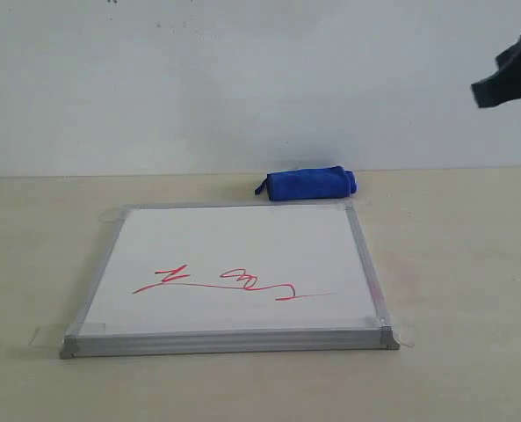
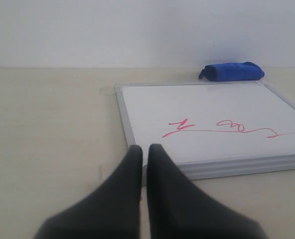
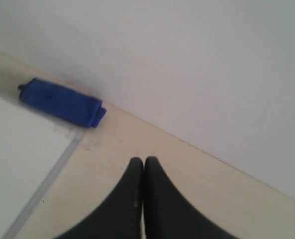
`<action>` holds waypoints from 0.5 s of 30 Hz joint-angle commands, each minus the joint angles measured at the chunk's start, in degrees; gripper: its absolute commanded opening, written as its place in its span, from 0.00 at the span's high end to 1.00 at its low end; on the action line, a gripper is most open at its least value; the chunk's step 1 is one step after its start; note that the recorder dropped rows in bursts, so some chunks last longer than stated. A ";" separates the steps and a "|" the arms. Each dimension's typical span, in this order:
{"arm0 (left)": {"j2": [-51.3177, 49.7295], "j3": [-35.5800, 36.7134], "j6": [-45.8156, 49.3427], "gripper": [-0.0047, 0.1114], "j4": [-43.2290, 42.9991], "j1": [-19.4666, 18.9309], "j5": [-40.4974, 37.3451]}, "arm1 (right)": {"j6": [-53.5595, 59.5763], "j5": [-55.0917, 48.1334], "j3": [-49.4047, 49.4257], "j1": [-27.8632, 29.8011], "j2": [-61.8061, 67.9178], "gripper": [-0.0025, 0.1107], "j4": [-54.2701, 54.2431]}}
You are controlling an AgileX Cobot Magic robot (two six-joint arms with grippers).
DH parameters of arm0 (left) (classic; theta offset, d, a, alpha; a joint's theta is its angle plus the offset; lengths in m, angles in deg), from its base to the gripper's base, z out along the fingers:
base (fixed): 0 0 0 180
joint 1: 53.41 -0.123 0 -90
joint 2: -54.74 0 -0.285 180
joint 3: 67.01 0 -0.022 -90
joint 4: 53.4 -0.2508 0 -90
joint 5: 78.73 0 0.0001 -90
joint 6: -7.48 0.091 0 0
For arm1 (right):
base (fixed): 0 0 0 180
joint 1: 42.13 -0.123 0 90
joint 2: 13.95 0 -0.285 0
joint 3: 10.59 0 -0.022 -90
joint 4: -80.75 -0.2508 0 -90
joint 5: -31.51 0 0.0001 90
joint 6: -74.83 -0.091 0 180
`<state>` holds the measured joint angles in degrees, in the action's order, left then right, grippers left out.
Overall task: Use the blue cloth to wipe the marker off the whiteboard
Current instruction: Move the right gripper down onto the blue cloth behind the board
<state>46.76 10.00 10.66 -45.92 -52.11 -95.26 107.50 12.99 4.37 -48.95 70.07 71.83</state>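
Note:
The whiteboard (image 1: 234,242) lies flat in the middle of the table, with the red marker (image 1: 242,283) scribble across its near half. The blue cloth (image 1: 308,184) lies rolled up just behind the board's far edge, towards its right corner. My right gripper (image 1: 481,92) hangs high at the right, well above and right of the cloth, shut and empty. Its wrist view shows the shut gripper (image 3: 143,160) over bare table, the cloth (image 3: 62,102) beyond. My left gripper (image 2: 145,148) is shut and empty, hovering by the whiteboard's (image 2: 207,104) near left corner; the marker (image 2: 222,129) and cloth (image 2: 232,70) lie ahead.
The beige table (image 1: 453,264) stretches to both sides of the board and ends at a white wall (image 1: 242,79) close behind the cloth. Clear tape (image 1: 45,336) holds the board's corners down.

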 commanded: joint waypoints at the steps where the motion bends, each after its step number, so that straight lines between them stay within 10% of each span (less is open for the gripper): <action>1: 0.19 0.20 0.31 0.93 0.04 -0.08 0.18 | 20.55 -11.50 -7.55 -2.22 9.79 0.98 -1.75; 15: 0.19 0.20 0.31 0.93 0.04 -0.08 0.18 | 32.30 -10.16 -22.74 -7.93 32.35 0.98 -8.10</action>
<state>46.76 10.00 10.66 -45.92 -52.11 -95.26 139.26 3.16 -14.45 -55.28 99.45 64.72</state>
